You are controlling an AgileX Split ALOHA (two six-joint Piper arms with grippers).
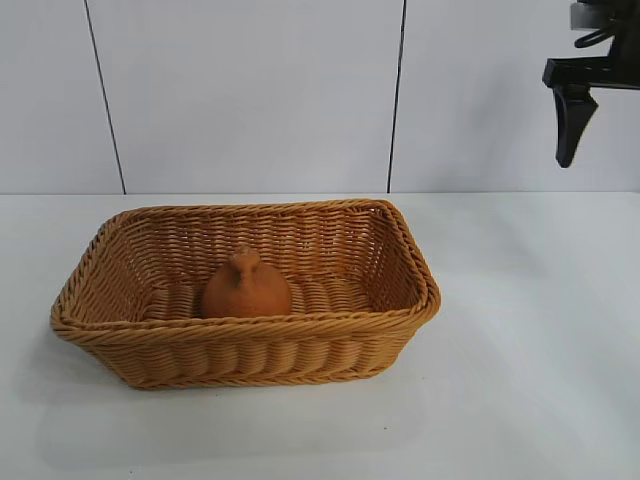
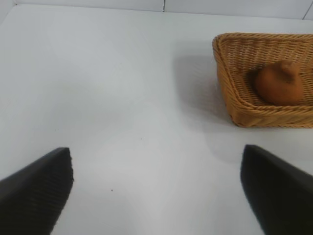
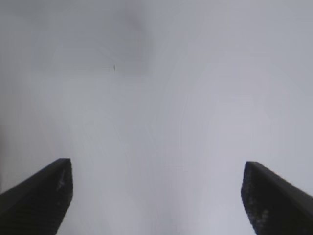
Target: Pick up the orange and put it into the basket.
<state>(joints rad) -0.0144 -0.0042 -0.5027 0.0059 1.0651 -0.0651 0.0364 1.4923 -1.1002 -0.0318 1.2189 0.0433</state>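
Observation:
The orange (image 1: 246, 287), dull orange-brown with a top nub, rests on the floor inside the woven wicker basket (image 1: 100, 335) at the table's middle left. Both also show in the left wrist view, the orange (image 2: 279, 83) inside the basket (image 2: 230, 88). My right gripper (image 1: 575, 135) hangs high at the upper right, well away from the basket; in its wrist view it (image 3: 156, 196) is open and empty over bare table. My left gripper (image 2: 156, 188) is open and empty over bare table, apart from the basket; it is out of the exterior view.
The white table (image 1: 530, 340) runs around the basket on all sides. A white panelled wall (image 1: 250, 90) stands behind it.

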